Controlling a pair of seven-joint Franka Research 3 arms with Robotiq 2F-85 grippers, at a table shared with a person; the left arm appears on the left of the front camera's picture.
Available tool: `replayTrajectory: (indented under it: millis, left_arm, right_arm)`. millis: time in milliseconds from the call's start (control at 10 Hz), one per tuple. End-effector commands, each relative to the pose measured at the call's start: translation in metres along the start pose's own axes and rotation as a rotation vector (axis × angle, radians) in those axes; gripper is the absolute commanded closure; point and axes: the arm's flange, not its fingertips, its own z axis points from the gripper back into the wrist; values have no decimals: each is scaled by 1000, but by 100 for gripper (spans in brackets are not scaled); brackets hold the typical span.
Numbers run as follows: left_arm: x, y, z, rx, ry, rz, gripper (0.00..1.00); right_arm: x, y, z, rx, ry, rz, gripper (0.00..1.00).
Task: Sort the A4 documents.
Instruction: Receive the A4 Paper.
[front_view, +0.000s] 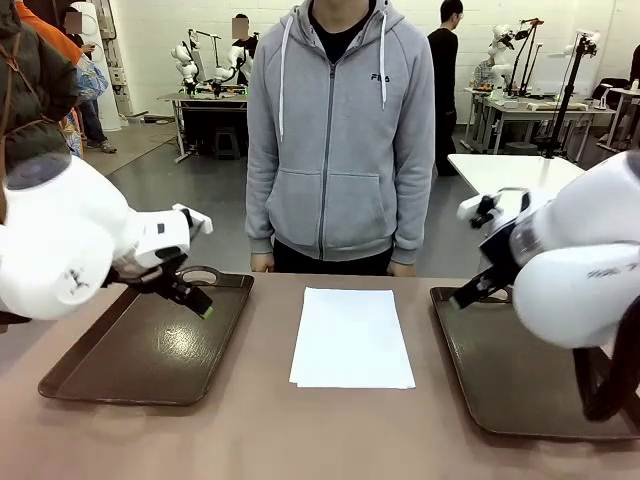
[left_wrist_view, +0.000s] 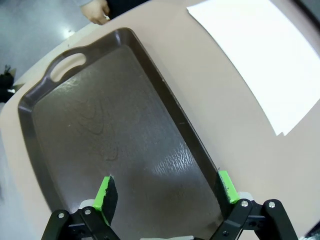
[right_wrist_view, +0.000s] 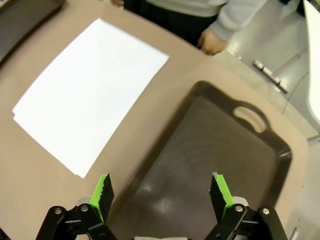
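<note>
at left: wide-open, empty left hand (left_wrist_view: 166, 187) above the left tray (front_view: 120, 395). centre of the counter (front_view: 250, 430): a4 documents (front_view: 352, 335) in a flat white stack between both trays, touching neither. at right: wide-open, empty right hand (right_wrist_view: 161, 187) above the right tray (front_view: 447, 335).

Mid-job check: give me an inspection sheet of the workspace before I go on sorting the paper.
Surface: brown table, bare apart from the items below.
Job's things: white sheets, a small stack with slightly offset edges, flat on the table between the trays; left tray and right tray both empty.
Clutter: nothing seen.
Grippers: left gripper open above the left tray; right gripper open above the right tray's inner side; neither holds anything.
Cables: dark cable hangs by the right arm, over the right tray's near end.
Surroundings: person stands at the far edge, hands at the table's edge; other tables behind.
</note>
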Motion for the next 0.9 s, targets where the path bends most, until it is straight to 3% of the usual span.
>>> replayTrajectory:
  millis: [0,200,400,600,800]
  left_arm:
    - [-33,7,65,-88,-51,86,0]
    - [-46,20,113,-145,-147,74,0]
    - [-66,36,142,-132,-167,102,0]
    - [-74,52,140,-128,-117,119,0]
    - [-81,63,136,-207,-138,87,0]
  right_arm:
    - [-53,-20,53,44,-31,-18,0]
    - [-72,-45,93,112,-126,-73,0]
    - [-89,-55,122,115,-218,-88,0]
    - [-96,-55,137,161,-310,-88,0]
    - [-103,-59,145,193,-369,-107,0]
